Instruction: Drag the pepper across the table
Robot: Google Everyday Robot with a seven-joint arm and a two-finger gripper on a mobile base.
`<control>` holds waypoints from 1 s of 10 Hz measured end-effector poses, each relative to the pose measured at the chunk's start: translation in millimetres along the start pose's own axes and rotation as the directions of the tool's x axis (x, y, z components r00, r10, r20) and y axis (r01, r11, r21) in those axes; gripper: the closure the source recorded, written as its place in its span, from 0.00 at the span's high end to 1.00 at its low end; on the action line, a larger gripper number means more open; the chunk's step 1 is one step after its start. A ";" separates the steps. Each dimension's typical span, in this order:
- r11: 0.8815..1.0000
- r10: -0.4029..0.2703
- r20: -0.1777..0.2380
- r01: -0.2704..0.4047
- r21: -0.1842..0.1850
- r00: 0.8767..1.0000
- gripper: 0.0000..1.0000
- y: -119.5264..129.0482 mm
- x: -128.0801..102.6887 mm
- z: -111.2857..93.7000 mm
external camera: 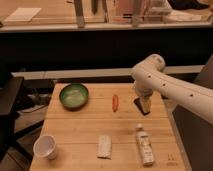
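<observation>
Evidently the approach step: the gripper (144,104), jaws apart and empty, hangs high toward the table's (85,131) right edge. The pepper (115,102) lies near its left, toward the far edge. Next it must settle onto the pepper, then slide.

no readable text, brands or numbers anywhere; markings on the bottle (145,145) cannot be made out
</observation>
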 end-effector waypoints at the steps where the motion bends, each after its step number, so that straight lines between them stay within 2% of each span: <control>1: 1.000 -0.011 0.002 0.011 0.004 1.000 0.80 -4.9 -4.4 0.9; 8: 0.993 -0.121 0.003 0.121 0.019 0.993 0.80 -27.0 -15.1 13.4; 10: 0.986 -0.165 0.008 0.164 0.025 0.986 0.80 -33.8 -16.7 19.1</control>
